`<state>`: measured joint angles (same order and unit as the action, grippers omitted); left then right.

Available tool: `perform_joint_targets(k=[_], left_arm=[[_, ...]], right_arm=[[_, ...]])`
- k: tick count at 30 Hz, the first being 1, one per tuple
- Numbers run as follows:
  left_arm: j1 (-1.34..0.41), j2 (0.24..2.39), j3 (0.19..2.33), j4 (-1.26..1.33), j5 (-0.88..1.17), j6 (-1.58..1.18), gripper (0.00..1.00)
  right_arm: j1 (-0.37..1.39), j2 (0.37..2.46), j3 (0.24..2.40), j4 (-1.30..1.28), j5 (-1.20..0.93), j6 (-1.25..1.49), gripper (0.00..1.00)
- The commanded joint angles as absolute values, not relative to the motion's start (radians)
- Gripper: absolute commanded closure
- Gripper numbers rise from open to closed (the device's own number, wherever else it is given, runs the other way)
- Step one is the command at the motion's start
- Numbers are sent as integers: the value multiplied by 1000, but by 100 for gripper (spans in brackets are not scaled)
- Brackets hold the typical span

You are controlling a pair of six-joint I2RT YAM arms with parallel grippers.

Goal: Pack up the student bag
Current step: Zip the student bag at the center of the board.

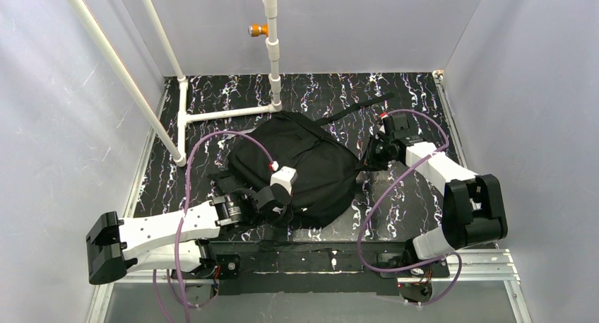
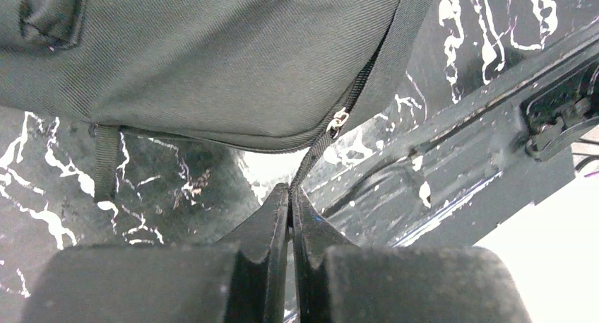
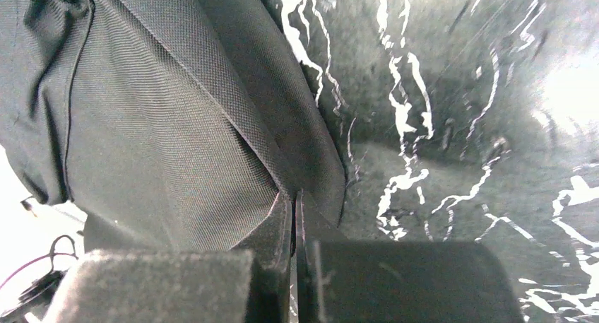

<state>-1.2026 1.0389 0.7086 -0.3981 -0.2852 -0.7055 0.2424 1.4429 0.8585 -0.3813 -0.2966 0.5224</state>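
Your student bag (image 1: 311, 164) lies flat in the middle of the counter (image 1: 339, 90), a dark rounded mound with one strap (image 1: 360, 107) trailing toward the far right corner. You have a hand on each side of it. That reads as a bracing set-up, with one side anchored while the other works the zip.

Your left hand (image 2: 290, 192) sits at the bag's near edge. Its fingers are pressed together on a thin black strip (image 2: 313, 157) that runs up to the small silver zip slider (image 2: 338, 119). I take the strip for the zip's pull, which would explain the grip: drawing it along the seam moves the slider. Your right hand (image 3: 292, 196) is at the bag's right edge, fingers together with a fold of the woven fabric nipped between them. It is probably there to keep the bag from sliding when the zip is drawn.

Much is out of your sight. From above, both hands are black against black cloth, so their fingertips are hard to separate from the bag. No view shows the bag's mouth, so you cannot tell whether it is zipped open or closed, nor what is inside. Nothing to pack shows anywhere on the counter. Patches of both wrist views are washed out to white, and each hand's own body blocks the bottom of its view.
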Motion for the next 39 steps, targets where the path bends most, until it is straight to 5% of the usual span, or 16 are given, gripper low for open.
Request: perform_joint_targets(k=[1,7,10,15,18,24,30,34,39], left_arm=[[-1154,1071,691,-313,-221,-664,100],[-1078,1166,674,-204,-139,-670,100],[-1061,1197,682,-161,-135,-647,100],[-1048,1237,701,-96,-62,-657,100],[-1046,1241,695,-69,-39,-662,100],[-1046,1218,701,-36,44,-671,100],[-1046,1256,714,-43,47,-688,100],[-1046,1254,688,-46,15,-709,100],[-1044,1253,686,-125,-80,-713,100]], right_arm=[[229,1480,999,-425,-63,391,99],[236,1580,1130,-448,25,372,99],[271,1563,1157,-541,125,368,59],[384,1365,1076,-694,182,428,23],[433,1238,965,-658,78,547,14],[693,1093,729,-360,-22,929,15],[734,1094,608,-243,70,1110,25],[735,1116,563,-214,121,1173,36],[735,1097,529,-203,166,1219,67]])
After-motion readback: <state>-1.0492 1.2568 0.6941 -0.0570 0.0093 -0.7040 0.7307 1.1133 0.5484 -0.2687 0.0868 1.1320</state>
